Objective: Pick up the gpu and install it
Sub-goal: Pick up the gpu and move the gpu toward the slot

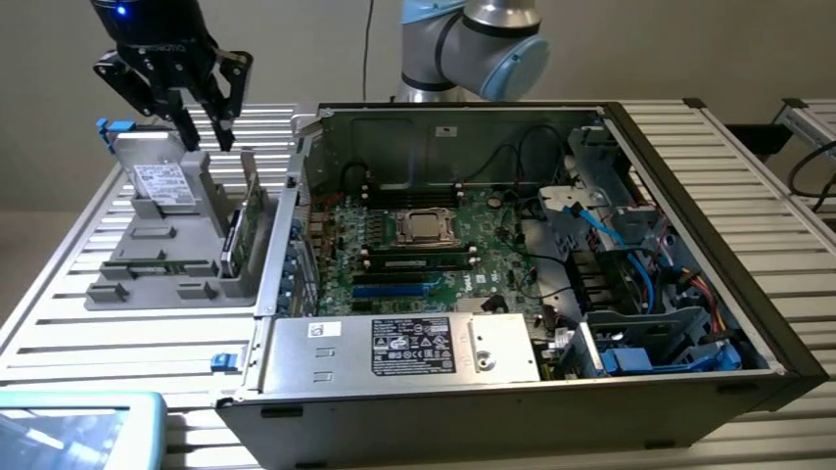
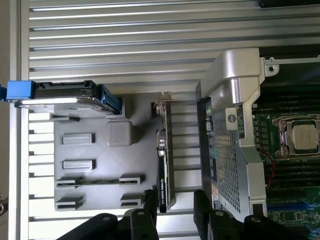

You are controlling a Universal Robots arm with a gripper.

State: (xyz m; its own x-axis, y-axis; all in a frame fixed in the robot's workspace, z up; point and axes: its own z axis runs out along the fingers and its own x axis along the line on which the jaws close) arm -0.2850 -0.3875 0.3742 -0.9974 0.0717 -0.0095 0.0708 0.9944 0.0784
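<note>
My claw (image 1: 209,145) is spread above the gpu (image 1: 241,230), a thin green card standing on edge in the gray tray (image 1: 144,279) beside a hard drive (image 1: 163,186).

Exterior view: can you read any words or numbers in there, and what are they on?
None can be read.
The black label on the power supply: print too blurred.
The white label on the hard drive: print too small.

A plain beige wall (image 1: 679,49) spans 10 to 2 o'clock behind an evenly lit slatted aluminium table (image 1: 117,343), with a second slatted frame (image 1: 812,117) at 2 o'clock and a blue-rimmed panel (image 1: 72,431) at 7 o'clock.
</note>
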